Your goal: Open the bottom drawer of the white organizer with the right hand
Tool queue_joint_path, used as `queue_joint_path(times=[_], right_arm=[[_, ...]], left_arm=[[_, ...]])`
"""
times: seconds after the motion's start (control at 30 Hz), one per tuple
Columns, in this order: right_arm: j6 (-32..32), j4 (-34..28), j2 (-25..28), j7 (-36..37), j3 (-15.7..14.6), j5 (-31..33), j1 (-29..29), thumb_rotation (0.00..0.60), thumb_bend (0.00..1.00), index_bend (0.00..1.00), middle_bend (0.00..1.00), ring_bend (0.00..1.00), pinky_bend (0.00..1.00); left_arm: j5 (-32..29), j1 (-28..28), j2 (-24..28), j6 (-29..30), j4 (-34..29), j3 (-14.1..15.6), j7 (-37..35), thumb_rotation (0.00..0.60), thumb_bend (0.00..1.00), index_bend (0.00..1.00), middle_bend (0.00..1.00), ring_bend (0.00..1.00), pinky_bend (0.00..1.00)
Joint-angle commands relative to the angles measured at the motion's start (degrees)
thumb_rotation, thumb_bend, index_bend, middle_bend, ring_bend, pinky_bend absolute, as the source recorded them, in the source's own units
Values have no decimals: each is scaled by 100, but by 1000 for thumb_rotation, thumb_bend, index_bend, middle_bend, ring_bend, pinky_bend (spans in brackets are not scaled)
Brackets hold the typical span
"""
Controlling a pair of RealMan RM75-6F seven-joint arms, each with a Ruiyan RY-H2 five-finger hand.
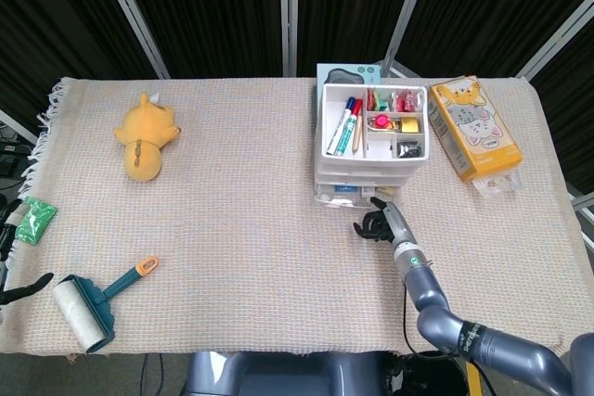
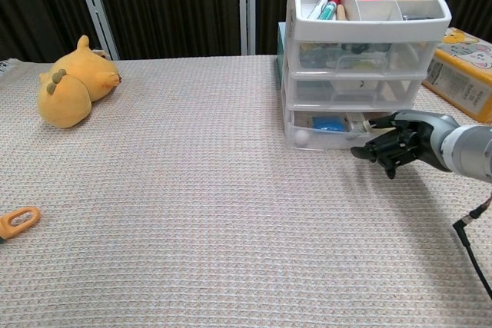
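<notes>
The white organizer [image 1: 373, 162] [image 2: 361, 36] stands at the back right of the table, with pens and small items in its top tray. Its bottom drawer [image 1: 345, 196] [image 2: 327, 134] is pulled out a little and shows a blue item and a white ball inside. My right hand [image 1: 376, 223] [image 2: 396, 146] is at the drawer's front right, fingers curled onto its front edge. A dark sliver at the far left edge of the head view may be my left hand [image 1: 23, 289]; its fingers are spread wide open.
A yellow plush toy [image 1: 148, 136] [image 2: 73, 82] lies at the back left. A cat-print box [image 1: 473, 127] [image 2: 465, 63] sits right of the organizer and a teal box [image 1: 348, 72] behind it. A lint roller [image 1: 93, 308] and a green packet [image 1: 35, 220] lie near the front left.
</notes>
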Motion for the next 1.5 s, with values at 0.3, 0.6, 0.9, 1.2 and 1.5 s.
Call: queue_joint_path(times=[0.3, 0.6, 0.9, 1.2, 1.5], right_arm=[[166, -765, 379, -198, -274, -74, -164, 600, 308, 395, 720, 768, 691], [240, -1301, 705, -314, -483, -63, -249, 600, 308, 395, 720, 768, 691], [163, -1492, 853, -267, -647, -148, -307, 600, 308, 394, 719, 768, 691], [105, -1521, 888, -136, -697, -315, -347, 600, 303, 329, 711, 763, 683], [280, -1735, 919, -131, -751, -711, -407, 600, 211, 186, 710, 762, 682]], left_arm=[[31, -1, -1, 0, -4, 18, 12, 600, 82, 0, 0, 0, 0], [35, -1, -3, -2, -28, 26, 50, 600, 82, 0, 0, 0, 0], [50, 4, -3, 8, -52, 37, 79, 600, 81, 0, 0, 0, 0], [49, -1, -3, 3, -49, 36, 79, 600, 81, 0, 0, 0, 0], [28, -2, -2, 0, -46, 28, 68, 600, 81, 0, 0, 0, 0]])
